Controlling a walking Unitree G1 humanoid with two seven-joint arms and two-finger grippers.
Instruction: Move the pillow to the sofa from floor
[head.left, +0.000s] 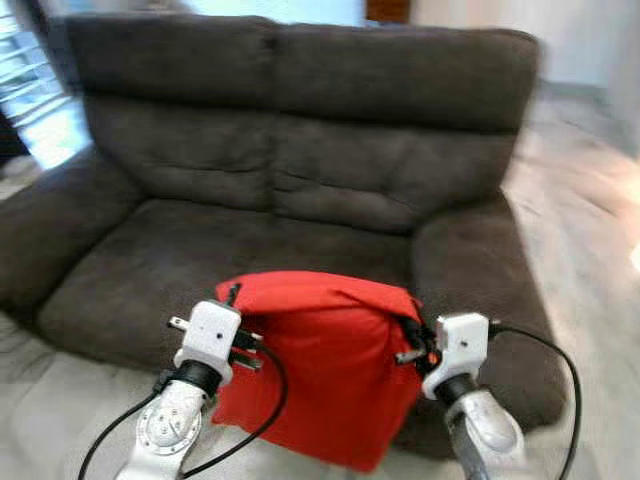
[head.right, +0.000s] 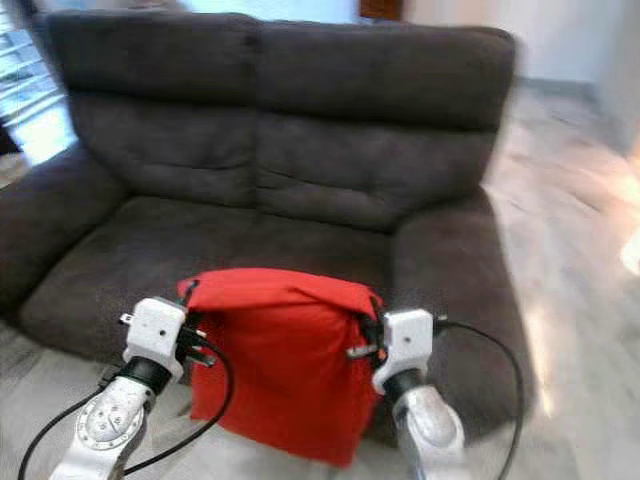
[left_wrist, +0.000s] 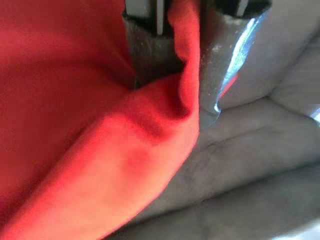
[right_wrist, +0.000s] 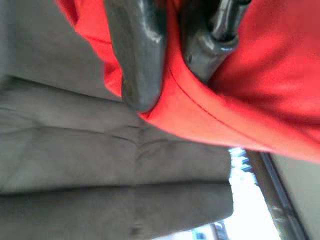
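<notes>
A red pillow (head.left: 320, 365) hangs upright between my two arms, in front of the dark grey sofa (head.left: 300, 160) and level with its seat edge. My left gripper (head.left: 236, 300) is shut on the pillow's upper left corner. In the left wrist view its fingers (left_wrist: 150, 55) pinch a fold of red fabric (left_wrist: 100, 145). My right gripper (head.left: 413, 333) is shut on the pillow's upper right corner, and the right wrist view has its fingers (right_wrist: 137, 60) clamped over the red edge (right_wrist: 210, 115). The pillow's lower part hides the sofa's front.
The two-seat sofa has a wide left armrest (head.left: 50, 230) and a right armrest (head.left: 475, 260). Pale floor (head.left: 590, 250) runs along the sofa's right side. A bright window (head.left: 25, 70) lies at the far left.
</notes>
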